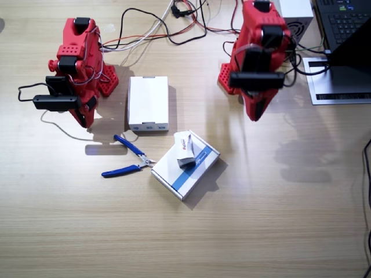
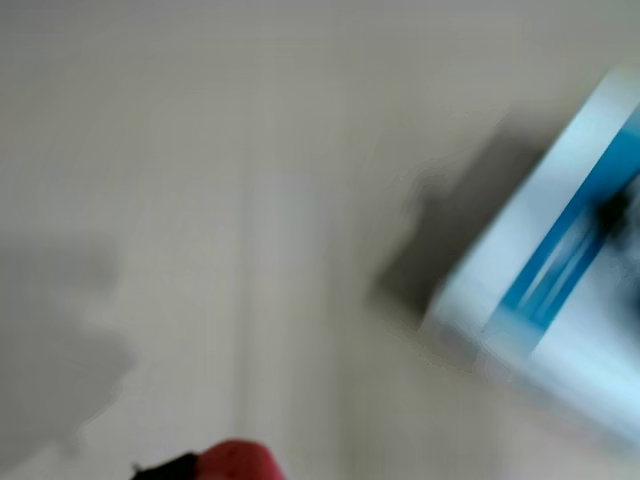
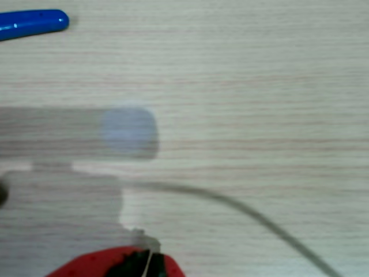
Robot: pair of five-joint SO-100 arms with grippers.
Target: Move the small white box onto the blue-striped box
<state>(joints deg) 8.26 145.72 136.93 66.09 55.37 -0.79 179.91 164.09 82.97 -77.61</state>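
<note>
The small white box [image 1: 184,148], a tiny carton with red lettering, rests on top of the blue-striped box [image 1: 174,174] near the table's middle. Nothing grips it. My left gripper [image 1: 255,114] hangs folded back by its base, up and to the right of both boxes, with its jaws together and nothing in them. A blurred wrist view shows the blue-striped box [image 2: 570,300] at its right edge. My right gripper [image 1: 84,120] is also folded at its base, shut and holding nothing, well away from the boxes.
A plain white box [image 1: 148,103] lies between the two arms. Blue-handled pliers [image 1: 128,159] lie just beside the striped box, and one handle [image 3: 29,23] shows in a wrist view. Cables [image 1: 168,29], a laptop [image 1: 348,23] and a paper sheet [image 1: 339,81] sit along the back.
</note>
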